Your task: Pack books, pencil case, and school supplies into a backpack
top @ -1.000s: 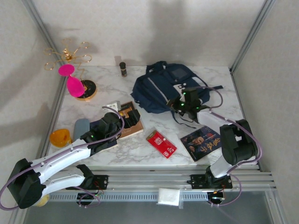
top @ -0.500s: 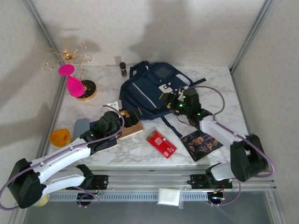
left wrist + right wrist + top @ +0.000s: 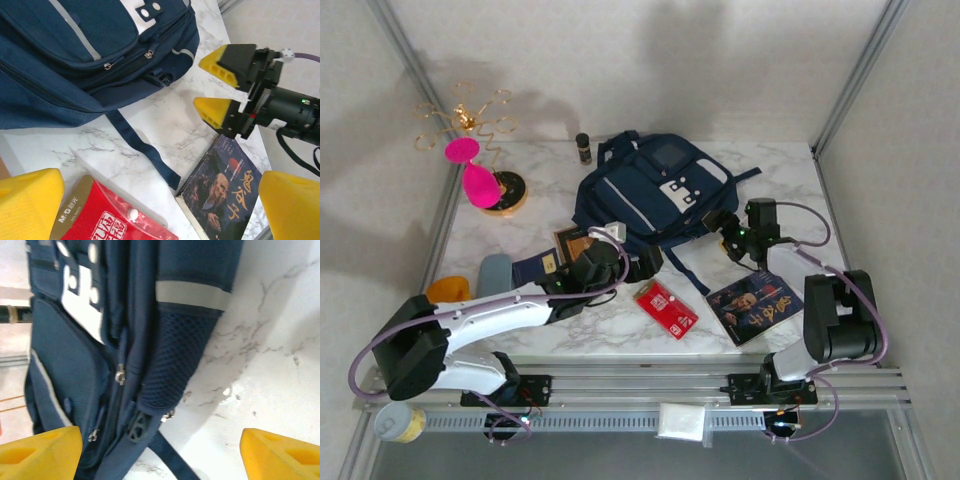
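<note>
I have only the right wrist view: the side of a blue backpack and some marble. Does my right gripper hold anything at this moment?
Observer: No. The right gripper is open and empty, right at the edge of the backpack.
Operator: Thank you. Where is the nearest book to it?
Observer: The portrait book lies face up on the table, nearer to the arm bases than that gripper.
</note>
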Robot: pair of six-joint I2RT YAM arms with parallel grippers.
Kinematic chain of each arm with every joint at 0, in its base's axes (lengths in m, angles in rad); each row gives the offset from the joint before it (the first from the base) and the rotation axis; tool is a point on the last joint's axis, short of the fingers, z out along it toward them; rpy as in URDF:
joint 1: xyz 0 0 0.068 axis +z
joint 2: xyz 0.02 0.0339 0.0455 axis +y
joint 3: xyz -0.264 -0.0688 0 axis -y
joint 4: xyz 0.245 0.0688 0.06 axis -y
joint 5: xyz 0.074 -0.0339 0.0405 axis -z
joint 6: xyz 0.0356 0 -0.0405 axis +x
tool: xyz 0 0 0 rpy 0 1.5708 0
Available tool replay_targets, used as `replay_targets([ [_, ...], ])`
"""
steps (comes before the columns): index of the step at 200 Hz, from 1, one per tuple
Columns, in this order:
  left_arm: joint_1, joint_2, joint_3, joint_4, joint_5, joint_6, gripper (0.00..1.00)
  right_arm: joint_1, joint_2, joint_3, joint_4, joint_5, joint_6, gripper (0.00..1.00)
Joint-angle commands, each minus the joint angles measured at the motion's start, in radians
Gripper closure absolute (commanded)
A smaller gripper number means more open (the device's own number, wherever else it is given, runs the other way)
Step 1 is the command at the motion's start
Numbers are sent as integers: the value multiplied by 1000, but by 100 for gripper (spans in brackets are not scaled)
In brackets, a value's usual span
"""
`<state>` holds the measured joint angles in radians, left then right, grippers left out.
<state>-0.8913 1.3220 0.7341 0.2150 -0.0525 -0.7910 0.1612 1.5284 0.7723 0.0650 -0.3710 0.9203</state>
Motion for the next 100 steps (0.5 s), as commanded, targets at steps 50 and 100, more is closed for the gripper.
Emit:
replay_targets([
  [50,-38,115,78,39,-17,24,1,9,276,140,213,-22,71,28],
  [100,-40,134,67,63,14,113,3,18,334,154,343,-19,120,59],
])
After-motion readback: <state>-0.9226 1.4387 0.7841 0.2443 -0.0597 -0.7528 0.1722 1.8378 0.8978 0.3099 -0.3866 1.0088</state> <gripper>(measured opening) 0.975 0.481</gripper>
